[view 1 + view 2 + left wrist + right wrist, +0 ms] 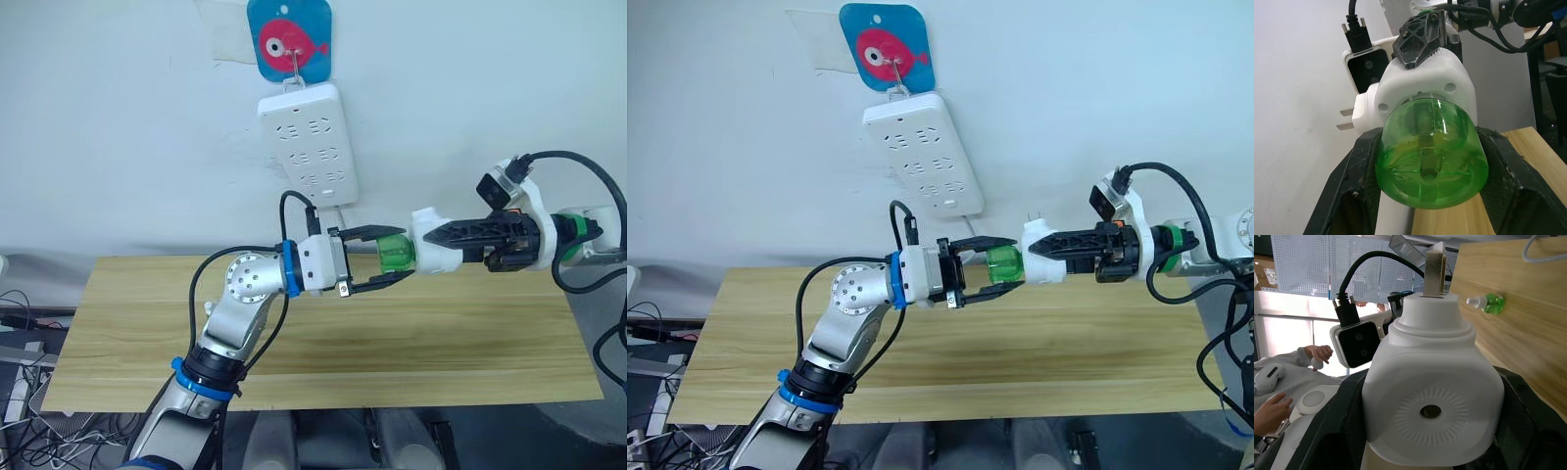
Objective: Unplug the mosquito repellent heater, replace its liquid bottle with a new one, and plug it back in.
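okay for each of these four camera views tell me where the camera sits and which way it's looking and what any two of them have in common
Left eye view: on the head, facing forward and down at the table; both arms show.
Right eye view: beside it, same scene.
Left wrist view: on the left wrist, looking along the left gripper at the green bottle.
Right wrist view: on the right wrist, looking along the right gripper at the mosquito repellent heater.
Shared: both wrist views show the heater.

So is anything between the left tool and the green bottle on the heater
Nothing visible. The left tool already has its fingers around the green translucent plastic bottle, which sits in the small white rounded plastic heater held by the right tool.
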Tool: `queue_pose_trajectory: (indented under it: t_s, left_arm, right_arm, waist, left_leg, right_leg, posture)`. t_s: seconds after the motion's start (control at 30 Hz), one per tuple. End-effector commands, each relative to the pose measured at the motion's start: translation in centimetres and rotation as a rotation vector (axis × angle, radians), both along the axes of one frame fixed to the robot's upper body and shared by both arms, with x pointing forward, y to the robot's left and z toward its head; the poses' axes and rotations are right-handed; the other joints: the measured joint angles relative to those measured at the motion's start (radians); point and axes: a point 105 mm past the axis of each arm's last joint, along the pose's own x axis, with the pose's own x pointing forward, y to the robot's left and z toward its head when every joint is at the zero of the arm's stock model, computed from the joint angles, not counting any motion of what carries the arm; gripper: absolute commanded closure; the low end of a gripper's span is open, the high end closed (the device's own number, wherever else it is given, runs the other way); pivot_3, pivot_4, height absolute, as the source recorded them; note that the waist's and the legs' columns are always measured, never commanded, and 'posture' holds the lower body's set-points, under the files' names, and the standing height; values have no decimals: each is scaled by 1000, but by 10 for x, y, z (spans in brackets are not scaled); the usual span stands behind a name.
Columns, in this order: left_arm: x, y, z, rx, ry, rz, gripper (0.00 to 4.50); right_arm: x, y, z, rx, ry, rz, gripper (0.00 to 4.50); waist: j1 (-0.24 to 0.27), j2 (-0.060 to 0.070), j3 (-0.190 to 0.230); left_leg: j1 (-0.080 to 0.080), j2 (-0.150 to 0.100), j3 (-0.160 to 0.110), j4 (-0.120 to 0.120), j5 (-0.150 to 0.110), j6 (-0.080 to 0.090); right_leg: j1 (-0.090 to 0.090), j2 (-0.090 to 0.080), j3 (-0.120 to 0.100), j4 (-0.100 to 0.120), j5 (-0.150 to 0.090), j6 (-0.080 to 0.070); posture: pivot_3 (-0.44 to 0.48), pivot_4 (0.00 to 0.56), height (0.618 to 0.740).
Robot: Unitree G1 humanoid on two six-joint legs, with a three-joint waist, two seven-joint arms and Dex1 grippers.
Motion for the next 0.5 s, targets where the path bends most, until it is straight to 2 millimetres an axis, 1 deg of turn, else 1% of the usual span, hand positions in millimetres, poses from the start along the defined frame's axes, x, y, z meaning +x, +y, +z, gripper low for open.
queue_pose_trajectory:
  t_s: [0.03, 0.07, 0.1, 0.17, 0.2, 0.23, 0.33, 0.4, 0.47, 0.5]
  left_arm:
    - [-9, -5, 13, -38, 4, -38, 2205]
    - [-6, -5, 16, -60, 87, -37, 2205]
    - [-1, -5, 21, -99, 234, -42, 2205]
    - [2, -6, 25, -128, 471, -65, 2205]
    - [5, -6, 25, -138, 655, -93, 2205]
    - [6, -5, 20, -133, 909, -148, 2205]
    - [-1, 0, 15, -94, 1370, -310, 2205]
    - [6, 5, 18, -165, 1583, -391, 2205]
    - [7, 6, 16, -145, 1661, -411, 2205]
    - [5, 4, 16, -123, 1673, -411, 1855]
  right_arm:
    - [-3, -3, 12, 26, -52, -6, 1512]
    - [-3, -3, 12, 24, -60, -8, 1512]
    - [-4, -3, 13, 15, -71, -7, 1512]
    - [-6, -3, 14, 4, -87, -7, 1512]
    - [-6, -3, 15, -4, -94, -7, 1512]
    - [-6, -4, 15, -11, -99, -12, 1512]
    - [-7, -5, 15, -27, -110, -8, 1512]
    - [-11, -4, 15, -34, -115, 14, 1512]
    - [-12, -3, 15, -37, -117, 22, 1512]
    - [-13, -3, 15, -36, -118, 25, 1512]
  waist:
    - [0, 0, 0]
    - [-1, 0, 0]
    - [-1, 0, 0]
    - [-2, 0, 0]
    - [-2, 0, 0]
    - [-2, 0, 0]
    - [-6, -1, 0]
    - [-8, -1, 0]
    - [-10, -2, 1]
    - [-10, -2, 1]
  left_leg:
    - [0, 0, 0, 0, 0, 0]
    - [0, 0, 0, 0, 0, 0]
    - [0, 0, 0, 0, 0, 0]
    - [0, 0, -1, 1, 0, 0]
    - [0, 0, -1, 1, 0, 0]
    - [0, 0, -3, 2, 0, 0]
    - [0, 0, -5, 4, 0, 1]
    - [0, -1, -5, 7, 0, 1]
    - [0, -1, -4, 14, -1, 1]
    - [0, -1, -4, 14, -1, 2]
  right_leg:
    - [0, 0, 0, 0, 0, 0]
    - [0, 0, 0, 0, 0, 0]
    - [0, 0, 0, 0, 0, 0]
    - [0, 0, 0, 2, 0, 0]
    - [0, 0, 0, 2, 0, 0]
    - [0, 0, -1, 3, 0, 0]
    - [0, 0, -2, 5, -1, 1]
    - [0, 0, -2, 7, -1, 2]
    - [0, 0, -1, 10, -1, 2]
    - [0, 0, -1, 12, -2, 3]
  posture:
    - [-150, 264, 740]
    - [-150, 264, 740]
    - [-152, 264, 740]
    - [-152, 264, 740]
    - [-151, 264, 740]
    - [-150, 266, 740]
    - [-150, 264, 740]
    - [-152, 265, 740]
    - [-154, 266, 740]
    - [-154, 266, 740]
